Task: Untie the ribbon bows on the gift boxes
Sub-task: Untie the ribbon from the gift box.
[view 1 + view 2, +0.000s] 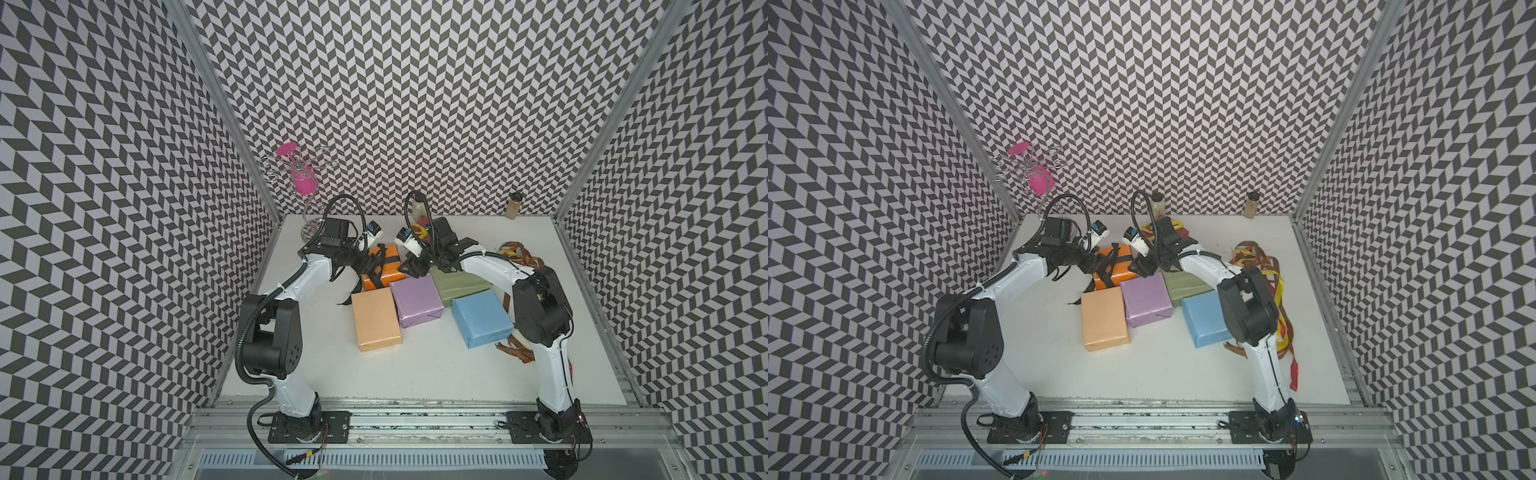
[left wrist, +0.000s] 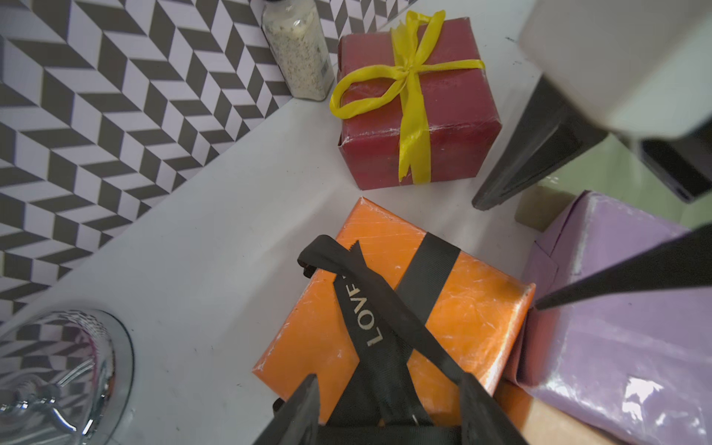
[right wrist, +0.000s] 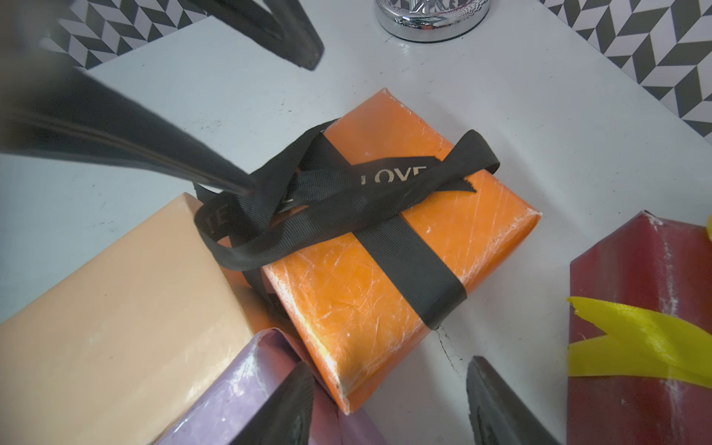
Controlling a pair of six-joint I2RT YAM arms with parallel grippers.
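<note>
Patterned room: chevron walls are enclosing the white table (image 1: 415, 374). The left gripper (image 2: 390, 379) is standing over the orange box (image 3: 354, 300), jaws apart, the black ribbon (image 3: 346, 208) running between them but not pinched. We are judging this the grasping step; the bow is not yet undone. The next move is calling for a pinch on one tail and a pull away from the knot. Rightward, the right gripper (image 3: 389, 366) is hovering wide and empty above a corner of that box. Beyond, the dark red box (image 2: 454, 115) is wearing a tied yellow bow (image 2: 412, 69).
</note>
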